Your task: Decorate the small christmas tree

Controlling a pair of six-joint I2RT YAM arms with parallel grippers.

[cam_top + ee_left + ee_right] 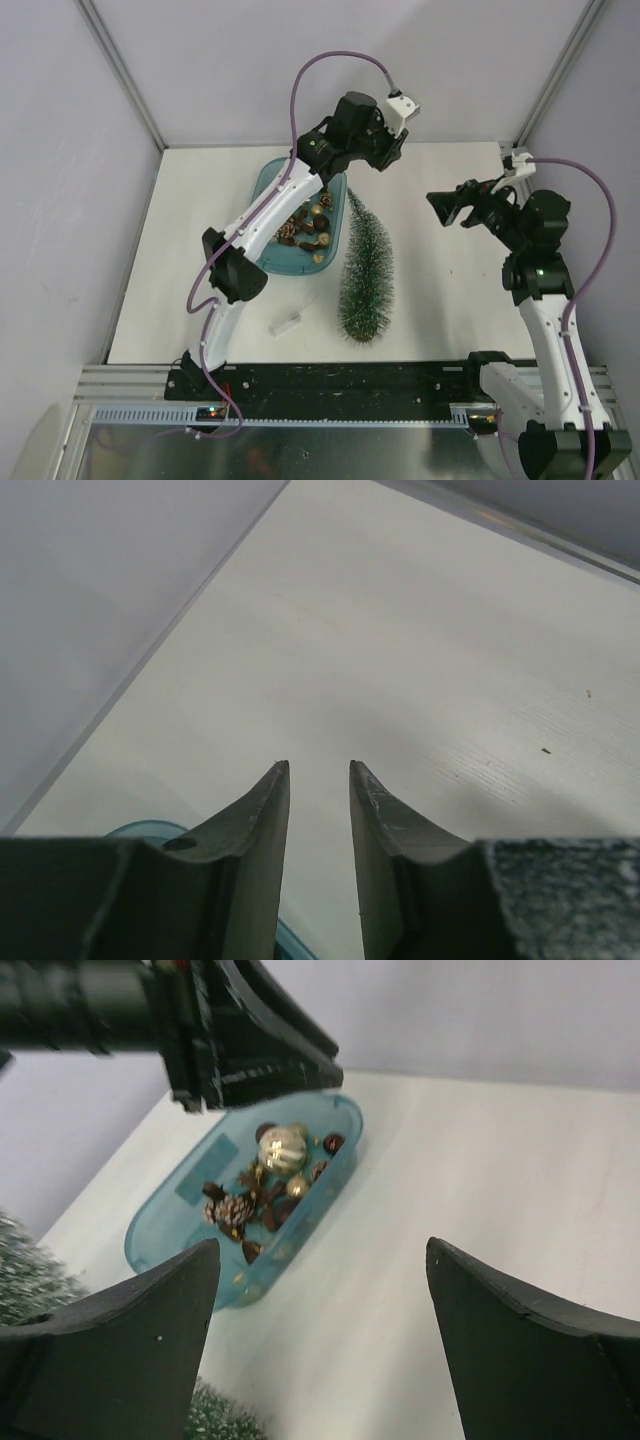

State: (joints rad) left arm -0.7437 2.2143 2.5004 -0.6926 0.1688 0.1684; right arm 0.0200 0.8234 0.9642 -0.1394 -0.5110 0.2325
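Small christmas tree [367, 265] lies flat on the white worktop [450, 300], tip toward the far wall, round base toward the arm bases, roughly midway between the two arms. Left claw [318, 770] hangs well beyond the tree's tip, to the right of the far end of the teal tray [262, 185], pointing at bare worktop; its fingers stand a narrow gap apart, released, nothing between them. Right claw [320, 1245] sits off to the tree's right, raised, clear of it, jaws spread wide and empty, aimed across toward the tray. Tray lies just beside the tree's upper half on its left, edge close to the bristles; whether they touch, cannot tell. Inside the tray: a gold ribbed ball [282, 1148], a frosted pinecone [235, 1210], several small brown and gold pieces. The left arm's forearm crosses over the tray in the top view and hides much of its contents. A small white item [287, 323] lies on the worktop near the tree's base, too small to identify. Right wrist view catches only frosty bristle fringes at its lower left edge; left wrist view shows just a sliver of tray rim.
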